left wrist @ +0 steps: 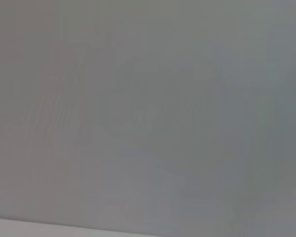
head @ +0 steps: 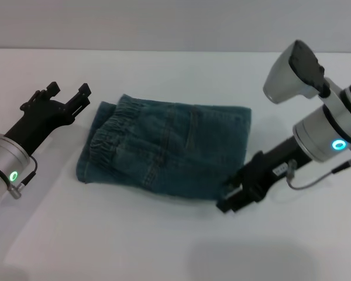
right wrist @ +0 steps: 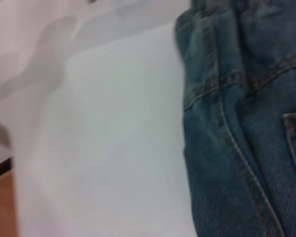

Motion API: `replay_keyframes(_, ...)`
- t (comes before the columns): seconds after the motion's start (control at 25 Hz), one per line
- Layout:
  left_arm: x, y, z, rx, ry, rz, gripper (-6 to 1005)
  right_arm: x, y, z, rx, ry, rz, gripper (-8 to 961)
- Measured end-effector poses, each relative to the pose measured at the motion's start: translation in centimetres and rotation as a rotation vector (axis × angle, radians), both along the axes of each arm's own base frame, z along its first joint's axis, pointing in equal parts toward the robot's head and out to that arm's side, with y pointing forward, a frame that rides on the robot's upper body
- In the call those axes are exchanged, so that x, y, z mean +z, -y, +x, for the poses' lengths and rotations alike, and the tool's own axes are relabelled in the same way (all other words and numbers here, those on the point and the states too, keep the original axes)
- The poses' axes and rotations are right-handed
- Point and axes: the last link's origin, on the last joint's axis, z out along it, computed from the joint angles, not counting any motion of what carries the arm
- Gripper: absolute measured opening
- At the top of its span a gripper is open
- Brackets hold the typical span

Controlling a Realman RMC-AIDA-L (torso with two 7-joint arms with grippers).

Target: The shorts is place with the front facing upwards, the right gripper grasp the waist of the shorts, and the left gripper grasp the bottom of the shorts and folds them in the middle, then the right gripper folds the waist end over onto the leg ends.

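The blue denim shorts lie folded into a compact rectangle in the middle of the white table. Their gathered elastic waist shows along the left side. My left gripper is open and holds nothing. It hovers just left of the shorts' far left corner, apart from the cloth. My right gripper sits low at the shorts' near right corner, right against the cloth edge. In the right wrist view the shorts fill one side, with seams and a pocket corner visible. The left wrist view shows only a plain grey surface.
The table edge and a strip of wooden floor appear in the right wrist view. The pale back wall rises behind the table's far edge.
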Motion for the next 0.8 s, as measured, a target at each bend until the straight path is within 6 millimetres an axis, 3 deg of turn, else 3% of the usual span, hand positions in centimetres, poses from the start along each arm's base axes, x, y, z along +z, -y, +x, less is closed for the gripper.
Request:
replay_keyframes(0.28, 0.2, -0.1, -0.2, 0.010, 0.002, 0.008, 815, 0.3, -1.9, -0.3, 0.021, -0.008, 0.125, 559)
replay_keyframes(0.4, 0.4, 0.0, -0.3, 0.017, 0.006, 0.020, 815, 1.0, -1.2, -1.2, 0.040, -0.029, 0.078, 559)
replay_keyframes(0.44, 0.5, 0.0, -0.3, 0.016, 0.011, 0.027, 815, 2.0, 0.0, -2.3, 0.068, -0.060, 0.022, 559)
replay_keyframes(0.6, 1.6, 0.3, -0.3, -0.003, 0.050, 0.091, 815, 4.0, 1.5, -3.5, 0.129, -0.140, 0.032, 558)
replay_keyframes(0.8, 3.7, 1.0, 0.5, -0.079, 0.092, 0.243, 815, 8.0, 0.7, -3.5, 0.199, -0.361, 0.325, 558)
